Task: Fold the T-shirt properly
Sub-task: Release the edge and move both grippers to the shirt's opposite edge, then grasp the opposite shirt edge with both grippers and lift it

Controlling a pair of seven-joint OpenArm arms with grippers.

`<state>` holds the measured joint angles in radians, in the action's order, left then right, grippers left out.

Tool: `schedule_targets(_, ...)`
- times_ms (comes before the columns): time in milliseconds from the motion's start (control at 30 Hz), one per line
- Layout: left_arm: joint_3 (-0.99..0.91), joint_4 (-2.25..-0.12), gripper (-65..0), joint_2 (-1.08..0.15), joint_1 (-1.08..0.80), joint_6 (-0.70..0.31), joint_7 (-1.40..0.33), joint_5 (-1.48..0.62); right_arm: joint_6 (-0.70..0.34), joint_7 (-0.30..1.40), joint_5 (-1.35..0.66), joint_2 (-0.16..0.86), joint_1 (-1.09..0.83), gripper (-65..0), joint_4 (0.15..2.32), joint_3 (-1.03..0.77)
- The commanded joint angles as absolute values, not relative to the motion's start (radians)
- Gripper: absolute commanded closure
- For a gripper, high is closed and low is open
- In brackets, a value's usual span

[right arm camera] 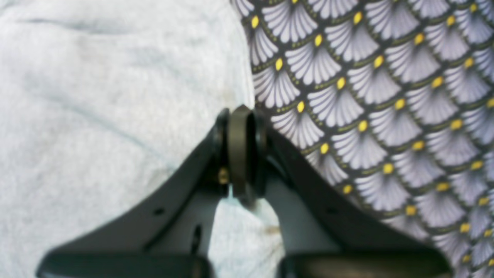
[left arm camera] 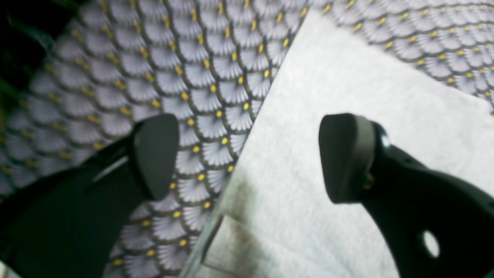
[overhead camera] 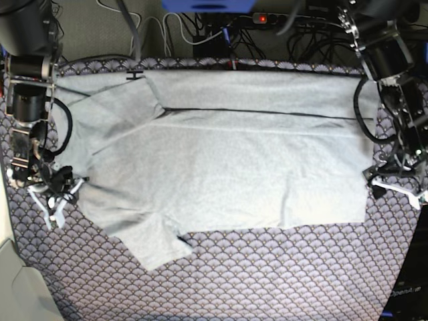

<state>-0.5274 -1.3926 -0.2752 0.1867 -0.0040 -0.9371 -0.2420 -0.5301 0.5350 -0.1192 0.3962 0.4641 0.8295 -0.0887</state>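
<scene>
The near edge of the tablecloth (overhead camera: 267, 281), purple-grey with a fan pattern and small yellow dots, lies closest in the base view, and on it the T-shirt (overhead camera: 227, 167) is spread flat, light grey and plain on the side that shows. Its long axis runs across the table from side to side: the sleeves lie toward that view's left, one at the far left and one jutting toward the near edge, while the straight hem is at the right. The far part of the body is folded over along a line that runs parallel to the back of the table. No lettering shows on the visible side. At the shirt's left edge in the base view, between the two sleeves, sits the right gripper (right arm camera: 243, 154); in its wrist view the pads are pressed together right at the fabric's border, with grey cloth on one side and tablecloth on the other, so it appears to be pinching the shirt's edge. At the opposite end, by the hem's near corner, is the left gripper (left arm camera: 249, 156), its fingers (left arm camera: 156, 154) spread wide with nothing between them; one finger is over the tablecloth, the other over the shirt, straddling the cloth's straight edge. Cables and a power strip (overhead camera: 267, 19) lie behind the table.
</scene>
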Motion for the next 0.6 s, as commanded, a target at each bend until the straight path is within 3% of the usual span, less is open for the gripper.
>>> schedule_targets(0, -0.53, -1.403, -55.4, -0.294, 0.216, -0.004, -0.918, -0.248, -0.539, 0.522, -0.133, 0.414, 0.487, 0.0, 0.872, -0.091)
schedule_targets(267, -0.46, -1.382, -55.6, -0.286, 0.232, -0.005, -0.826, -0.24, -0.539, 0.53, -0.133, 0.415, 0.479, 0.0, 0.898, -0.093)
schedule_targets(567, -0.305, -1.055, -55.6, -0.286, 0.381, 0.002, -0.595, -0.239, -0.539, 0.544, -0.133, 0.41, 0.466, 0.0, 0.9, -0.093)
